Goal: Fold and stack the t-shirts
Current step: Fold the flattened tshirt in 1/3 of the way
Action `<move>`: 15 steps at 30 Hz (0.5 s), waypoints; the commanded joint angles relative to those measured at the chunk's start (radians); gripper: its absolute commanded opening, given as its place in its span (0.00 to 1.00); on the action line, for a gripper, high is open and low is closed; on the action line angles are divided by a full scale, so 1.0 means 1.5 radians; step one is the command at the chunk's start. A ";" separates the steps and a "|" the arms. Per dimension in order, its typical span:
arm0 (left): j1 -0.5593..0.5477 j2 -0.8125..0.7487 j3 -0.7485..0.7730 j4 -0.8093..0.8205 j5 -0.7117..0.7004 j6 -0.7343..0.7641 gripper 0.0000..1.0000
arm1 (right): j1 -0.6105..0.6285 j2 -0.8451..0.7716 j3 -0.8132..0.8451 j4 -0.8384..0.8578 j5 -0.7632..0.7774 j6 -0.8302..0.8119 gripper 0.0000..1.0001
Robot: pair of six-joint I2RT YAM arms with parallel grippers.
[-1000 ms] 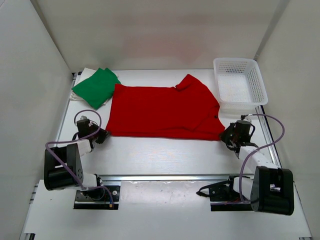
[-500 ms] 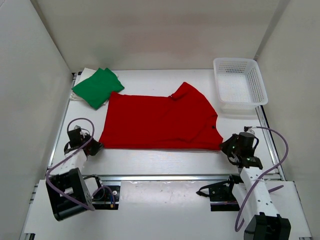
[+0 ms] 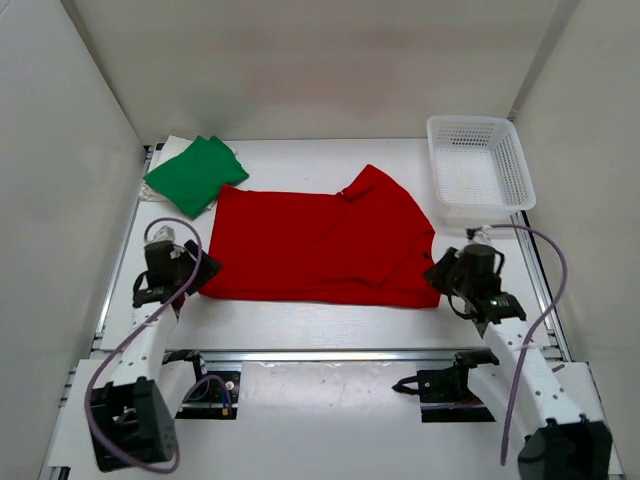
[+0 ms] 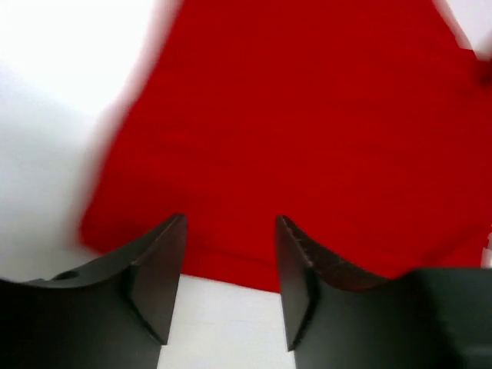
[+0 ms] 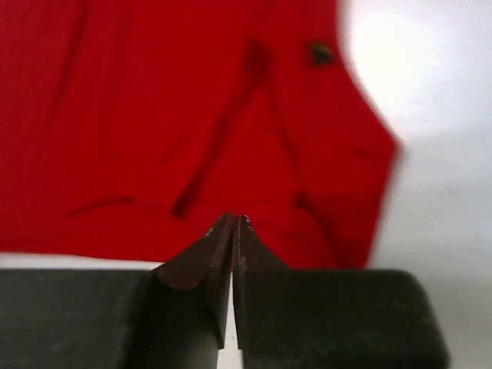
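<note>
The red t-shirt (image 3: 320, 245) lies spread flat across the middle of the table, one sleeve pointing to the back right. The green t-shirt (image 3: 195, 175) sits folded at the back left, with a sliver of cream-white cloth (image 3: 150, 192) showing under its left edge. My left gripper (image 3: 195, 272) is at the red shirt's near left corner. It stands open (image 4: 231, 219) with only table and the hem (image 4: 292, 115) beyond its fingers. My right gripper (image 3: 440, 275) is at the near right corner, shut (image 5: 233, 217), its tips over the red cloth (image 5: 154, 115). I see no cloth between them.
A white mesh basket (image 3: 470, 121) stands at the back right corner, close behind the right arm. White walls enclose the table on three sides. A metal rail runs along the near edge by the arm bases.
The red shirt slid toward the near edge, then settled. My left gripper has opened off its near left corner. My right gripper has shifted slightly left and is shut.
</note>
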 commanded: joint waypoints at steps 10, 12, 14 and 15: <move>-0.423 0.185 -0.009 0.295 -0.015 -0.086 0.33 | 0.216 0.307 0.072 0.238 0.008 -0.027 0.00; -0.427 0.207 -0.020 0.318 -0.002 -0.087 0.33 | 0.230 0.318 0.060 0.250 0.015 -0.025 0.00; -0.422 0.224 -0.039 0.350 0.011 -0.096 0.34 | 0.231 0.331 0.053 0.247 0.010 -0.019 0.00; -0.419 0.228 -0.045 0.368 0.017 -0.096 0.34 | 0.234 0.344 0.051 0.264 0.011 -0.019 0.00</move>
